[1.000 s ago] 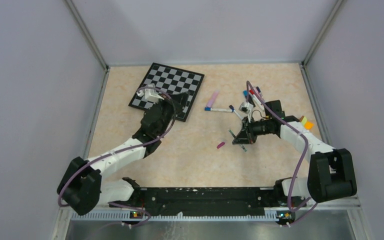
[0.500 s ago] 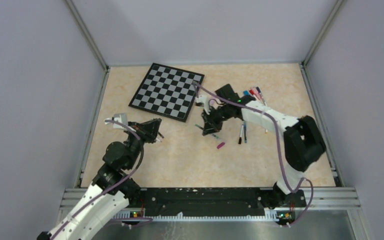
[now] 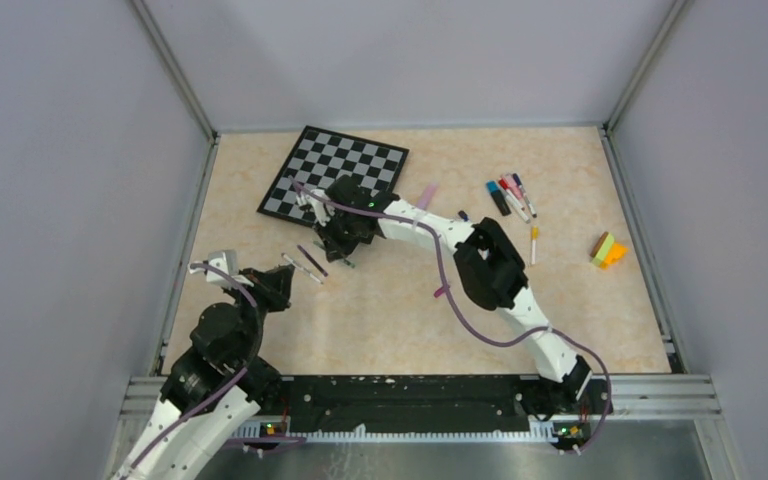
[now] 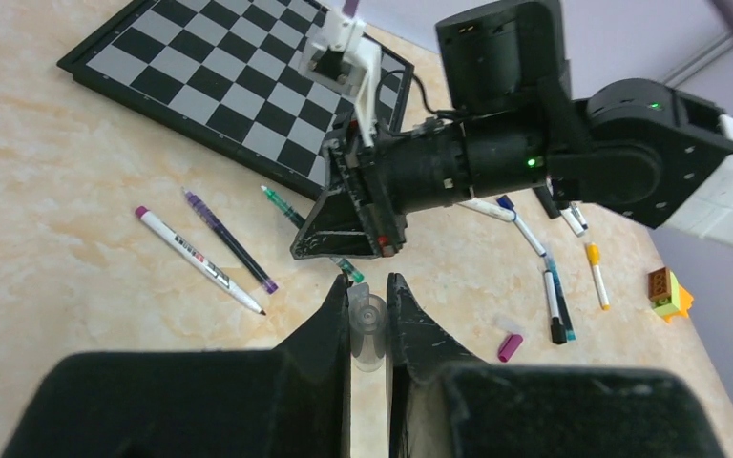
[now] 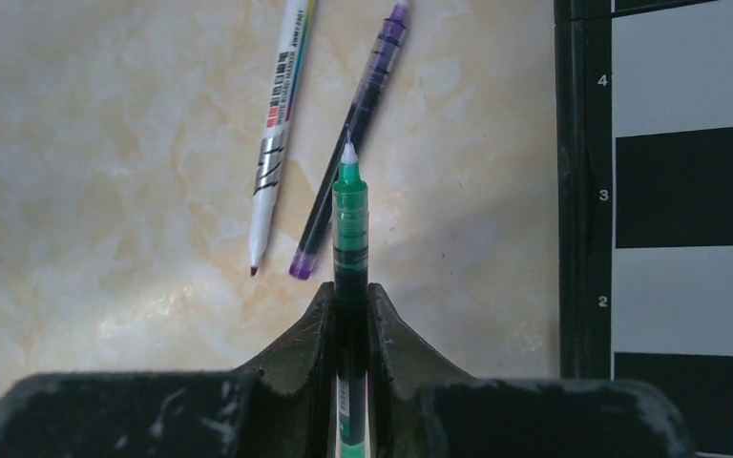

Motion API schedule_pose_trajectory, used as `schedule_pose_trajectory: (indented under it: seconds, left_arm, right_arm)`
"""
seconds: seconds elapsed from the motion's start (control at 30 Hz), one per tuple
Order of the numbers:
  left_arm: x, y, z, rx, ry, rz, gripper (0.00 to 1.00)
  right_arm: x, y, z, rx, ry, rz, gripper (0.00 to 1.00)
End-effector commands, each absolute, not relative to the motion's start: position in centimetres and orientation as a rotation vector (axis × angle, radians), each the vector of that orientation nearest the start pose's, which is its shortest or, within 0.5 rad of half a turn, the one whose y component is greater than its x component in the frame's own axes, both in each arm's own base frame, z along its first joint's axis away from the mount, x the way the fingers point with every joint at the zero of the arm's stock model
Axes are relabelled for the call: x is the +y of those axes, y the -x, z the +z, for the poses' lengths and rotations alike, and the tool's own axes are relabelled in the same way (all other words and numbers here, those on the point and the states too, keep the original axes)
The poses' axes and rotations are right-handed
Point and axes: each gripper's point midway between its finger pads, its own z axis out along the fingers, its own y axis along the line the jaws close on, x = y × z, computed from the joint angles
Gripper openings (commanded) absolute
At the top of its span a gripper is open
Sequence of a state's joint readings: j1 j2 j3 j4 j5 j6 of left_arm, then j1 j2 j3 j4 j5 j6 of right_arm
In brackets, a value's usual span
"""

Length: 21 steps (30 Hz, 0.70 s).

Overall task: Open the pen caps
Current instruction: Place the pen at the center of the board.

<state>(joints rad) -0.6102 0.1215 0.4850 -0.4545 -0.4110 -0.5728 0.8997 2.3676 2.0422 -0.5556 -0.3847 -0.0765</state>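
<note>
Right jaws – nearly shut, clamped on a green pen [image 5: 349,219], uncapped, its white tip toward the top of the right wrist frame. Left jaws – nearly shut, pinching a small translucent cap [image 4: 367,329] at lower centre of the left wrist frame. Past the green tip lie a purple pen [image 5: 348,143] and a white pen [image 5: 277,143] on the tabletop [image 5: 105,143]. The chessboard [image 5: 668,191] is at the right edge. A magenta cap [image 4: 509,346] lies loose, lower right. Overhead: clustered pens [image 3: 508,193] at upper right, a yellow-orange block [image 3: 608,250] at far right.
</note>
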Motion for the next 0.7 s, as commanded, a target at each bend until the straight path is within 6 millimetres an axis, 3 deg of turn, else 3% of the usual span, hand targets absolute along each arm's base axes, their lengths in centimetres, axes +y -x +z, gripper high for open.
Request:
schedule_pose_trajectory:
  seconds: [0.0,0.4,0.53,0.67]
  left_arm:
    - [-6.5,-19.1,24.6,1.635,0.313,-0.53,0.0]
    - [-7.0,-19.2,24.3,1.644,0.306,-0.552,0.0]
    - [-7.4,-19.1,24.4,1.645,0.305,-0.583,0.0]
    - [-8.6,-18.9,24.9,1.633,0.28,-0.659,0.0]
  right_arm:
    - [51.1,-33.3,6.1,2.198,1.182,0.701,0.1]
    - [52.5,-33.9,4.6,2.205,1.137,0.683,0.25]
    - [52.3,-33.8,6.2,2.181,1.145,0.682,0.26]
    - [51.5,-33.6,9.9,2.111,1.169,0.676,0.27]
